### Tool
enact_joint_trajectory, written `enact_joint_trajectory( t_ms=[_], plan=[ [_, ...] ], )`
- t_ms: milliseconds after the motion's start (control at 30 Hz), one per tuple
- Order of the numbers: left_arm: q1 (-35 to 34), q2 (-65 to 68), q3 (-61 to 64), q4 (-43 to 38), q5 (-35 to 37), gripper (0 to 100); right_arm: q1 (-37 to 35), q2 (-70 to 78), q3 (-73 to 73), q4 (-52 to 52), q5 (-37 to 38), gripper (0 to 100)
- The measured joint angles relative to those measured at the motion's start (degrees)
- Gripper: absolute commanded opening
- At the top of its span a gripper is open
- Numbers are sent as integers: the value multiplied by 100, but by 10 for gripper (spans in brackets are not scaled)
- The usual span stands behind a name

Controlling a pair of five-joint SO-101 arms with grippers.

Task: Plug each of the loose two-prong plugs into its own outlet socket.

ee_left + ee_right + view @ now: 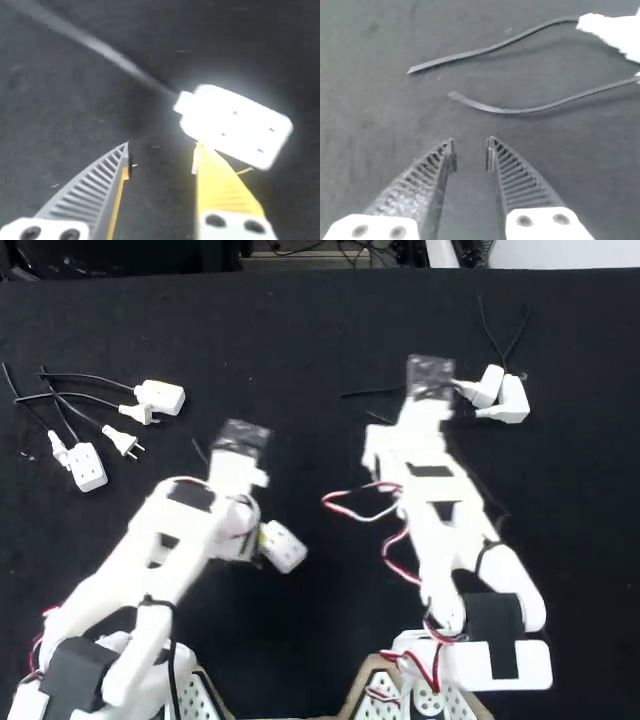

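White socket block (232, 125) just beside open left end effector (162, 150); right end effector (470, 145) ajar

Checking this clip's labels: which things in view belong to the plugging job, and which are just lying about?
Belongs to the job:
corded outlet socket; two-prong plug; outlet block; second plug; white socket; touching pair of white connectors.

Just there, not part of it:
black table cover; red-and-white wires on an arm.
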Motion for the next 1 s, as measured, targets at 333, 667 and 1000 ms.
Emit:
enact_joint_trajectory(
  t_ms=[333,667,1000],
  plan=[
    [756,0,9,-1415,273,212,545,0,-158,0,-167,95],
    [791,-9,9,-1574,448,209,545,0,-167,0,-167,95],
    [334,-18,-440,-1152,123,209,545,0,-167,0,-167,95]
  ],
)
